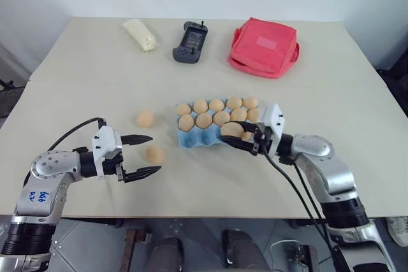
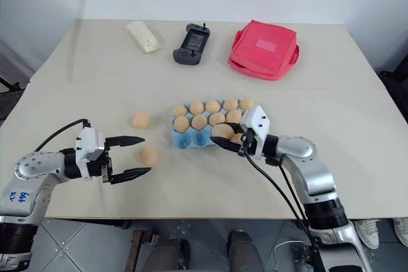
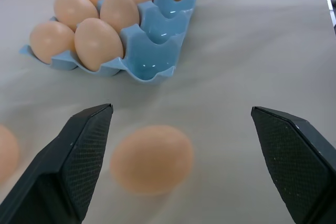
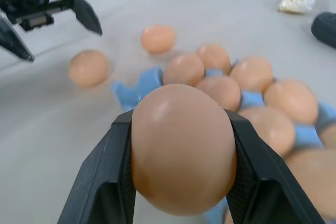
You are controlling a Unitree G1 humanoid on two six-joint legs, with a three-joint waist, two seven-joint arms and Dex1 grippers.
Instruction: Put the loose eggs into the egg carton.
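The right pincer [image 4: 181, 174] grips a smooth oval egg [image 4: 182, 148] above the glossy blue moulded carton [image 3: 152, 61]; the left pincer [image 1: 141, 155] gapes, showing cross-hatched pads [image 3: 86, 166].

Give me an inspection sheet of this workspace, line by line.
Surface: beige table, flat.
Job's things: blue egg carton mostly filled; two loose eggs left of it.
Clutter: cream packet, grey handheld device, red pouch along far edge.
Grippers: left gripper open by the nearer loose egg; right gripper shut on an egg over the carton.
Cables: black cables along both arms.
Surroundings: pale wall behind.
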